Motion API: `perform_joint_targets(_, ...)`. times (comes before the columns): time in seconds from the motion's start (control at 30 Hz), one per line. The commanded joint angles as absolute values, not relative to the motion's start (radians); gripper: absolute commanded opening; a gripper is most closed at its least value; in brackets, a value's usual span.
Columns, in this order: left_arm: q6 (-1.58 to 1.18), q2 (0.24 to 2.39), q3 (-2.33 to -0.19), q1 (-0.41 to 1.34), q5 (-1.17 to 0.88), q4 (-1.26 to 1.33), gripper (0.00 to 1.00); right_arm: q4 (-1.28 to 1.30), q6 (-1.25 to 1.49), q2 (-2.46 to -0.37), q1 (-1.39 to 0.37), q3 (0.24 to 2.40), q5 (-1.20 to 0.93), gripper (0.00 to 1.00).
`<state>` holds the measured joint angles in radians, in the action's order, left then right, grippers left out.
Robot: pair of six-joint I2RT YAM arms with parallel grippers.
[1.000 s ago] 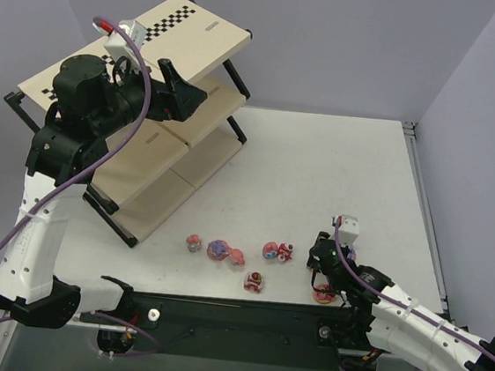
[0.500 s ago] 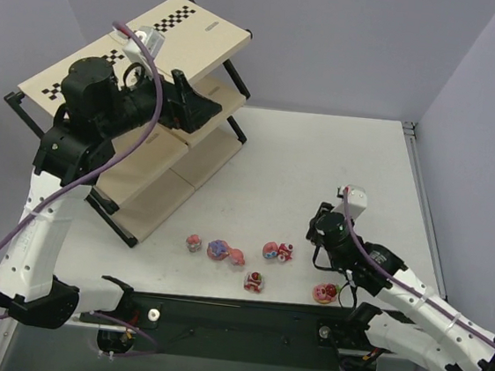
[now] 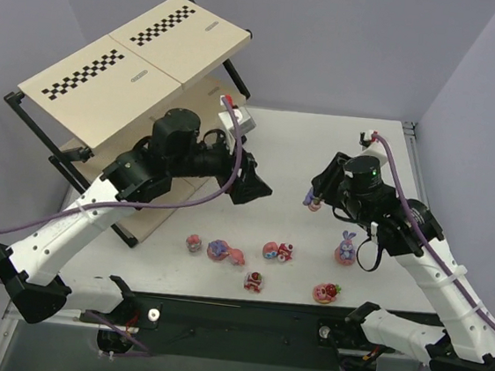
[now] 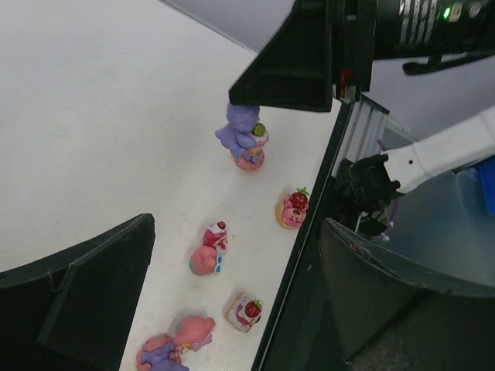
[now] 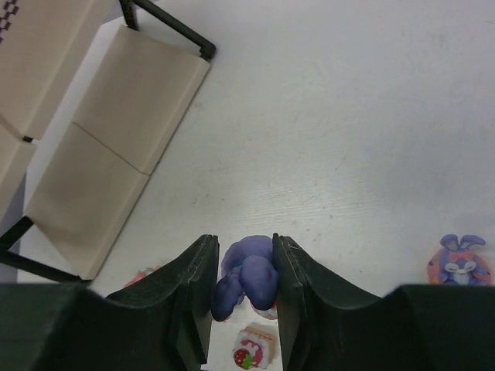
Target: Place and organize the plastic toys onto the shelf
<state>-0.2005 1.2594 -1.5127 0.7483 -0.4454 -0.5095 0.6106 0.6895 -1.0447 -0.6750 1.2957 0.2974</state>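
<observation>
- Top external: you are looking at an early stage. The shelf (image 3: 146,51) is showing bare checker-striped top boards. No toy is visible on any tier, though the left arm (image 3: 171,155) is hiding part of the lower ones.
- About eight plastic toys (image 3: 254,281) are lying on the table (image 3: 305,147), most in a loose row on the near side of both sets of jaws. The standing bunny (image 3: 345,247) is waiting just nearside of the right jaws.
- The right jaws are carrying a ninth toy clear of the table. The left jaws are gaping wide with nothing in them, hanging between the shelf and the row.
- Left wrist: the left jaws are standing wide apart and empty, with a pink toy (image 4: 209,251) lying on the table between them, farther down.
- A purple toy (image 4: 244,139) is showing right under the tip of the right arm's black finger (image 4: 294,62). You cannot tell from here whether it is gripped or resting on the table.
- Right wrist: the right jaws are clamping the held toy (image 5: 246,280), purple and rounded, above the table.
- The standing bunny (image 5: 460,263) is sitting off to the right of these jaws, and a strawberry toy (image 5: 249,348) is lying beneath them.
- The shelf's lower boards (image 5: 116,139) are lying ahead and to the left, with nothing on the part you see.
- Nearly everything seems to be remaining: the held toy needs shelving, then every toy on the table.
</observation>
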Motion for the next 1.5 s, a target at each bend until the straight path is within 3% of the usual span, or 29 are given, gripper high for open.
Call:
perform_joint_targets(0.0,-0.166,1.265,-1.425,0.831,-0.457,-0.29,0.97,0.71,0.71,-1.083,-0.67,1.407,0.144,0.0)
perform_joint_targets(0.27,-0.182,1.315,-1.365,0.9,-0.446,-0.12,0.97,0.718,0.744,-1.095,-0.67,1.47,0.015,0.0)
perform_joint_targets(0.87,-0.281,1.433,-1.37,0.923,-0.405,-0.071,0.85,0.661,0.735,-1.068,-0.681,1.48,0.031,0.0)
perform_joint_targets(1.1,-0.316,1.46,-1.382,0.923,-0.357,-0.048,0.75,0.632,0.738,-1.069,-0.681,1.479,0.008,0.0)
perform_joint_targets(1.33,-0.35,1.488,-1.384,0.923,-0.365,-0.014,0.61,0.624,0.747,-1.063,-0.683,1.482,0.008,0.0)
perform_joint_targets(1.47,-0.353,1.493,-1.393,0.923,-0.359,-0.014,0.34,0.621,0.755,-1.06,-0.683,1.476,-0.018,0.0)
